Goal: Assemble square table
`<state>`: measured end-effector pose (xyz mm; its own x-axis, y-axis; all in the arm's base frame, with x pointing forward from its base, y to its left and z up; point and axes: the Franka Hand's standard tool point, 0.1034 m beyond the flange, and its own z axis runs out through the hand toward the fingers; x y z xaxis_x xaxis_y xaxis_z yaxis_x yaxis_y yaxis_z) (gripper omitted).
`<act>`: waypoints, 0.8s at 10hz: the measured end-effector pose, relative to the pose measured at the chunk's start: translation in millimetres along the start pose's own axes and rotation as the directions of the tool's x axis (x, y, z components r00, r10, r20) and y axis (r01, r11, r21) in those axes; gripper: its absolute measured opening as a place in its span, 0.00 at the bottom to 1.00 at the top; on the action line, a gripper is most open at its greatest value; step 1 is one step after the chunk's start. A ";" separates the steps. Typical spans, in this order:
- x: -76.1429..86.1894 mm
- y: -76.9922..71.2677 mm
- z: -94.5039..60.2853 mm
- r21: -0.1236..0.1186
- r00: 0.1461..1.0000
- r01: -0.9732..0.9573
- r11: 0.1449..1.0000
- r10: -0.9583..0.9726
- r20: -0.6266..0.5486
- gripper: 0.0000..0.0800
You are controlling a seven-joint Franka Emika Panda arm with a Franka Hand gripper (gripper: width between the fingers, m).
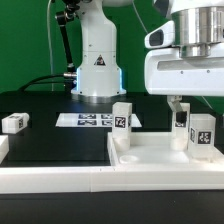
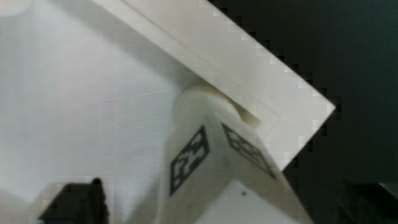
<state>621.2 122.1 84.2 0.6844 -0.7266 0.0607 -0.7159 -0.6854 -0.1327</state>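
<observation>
Hand (image 1: 180,120) is spread wide, pinching nothing. The leg (image 2: 214,160) stands upright right under it, between the fingers but apart from both, on a corner of the square table slab (image 1: 150,165). I reckon straight up is the clean way out. It's tight: another leg (image 1: 203,135) stands just beside, on the exterior view's right. The flat black tabletop (image 1: 50,150) has more room towards the exterior view's left.

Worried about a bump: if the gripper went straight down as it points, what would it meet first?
Probably the upright leg right beneath the open gripper, at the tabletop corner; depth is unclear, so the fingers may straddle it.
</observation>
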 end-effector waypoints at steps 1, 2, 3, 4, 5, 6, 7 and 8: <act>0.2 -1.0 -0.4 -0.006 0.993 0.116 0.993 -0.116 -0.002 0.81; 1.8 0.0 0.2 -0.007 0.980 0.200 0.980 -0.200 -0.003 0.81; 3.3 0.6 0.0 -0.007 0.972 0.236 0.972 -0.236 -0.004 0.81; 4.5 0.7 -0.4 -0.011 0.942 0.335 0.942 -0.336 -0.006 0.81; 4.9 0.9 -0.4 -0.011 0.920 0.391 0.920 -0.391 -0.006 0.81; 5.1 0.6 -0.8 -0.014 0.895 0.446 0.895 -0.446 -0.007 0.81; 6.1 0.9 -1.0 -0.019 0.861 0.508 0.861 -0.508 -0.008 0.81; 7.9 1.9 -1.1 -0.021 0.843 0.538 0.843 -0.538 -0.008 0.81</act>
<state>625.1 114.9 85.5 0.9610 -0.2437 0.1304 -0.2380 -0.9695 -0.0581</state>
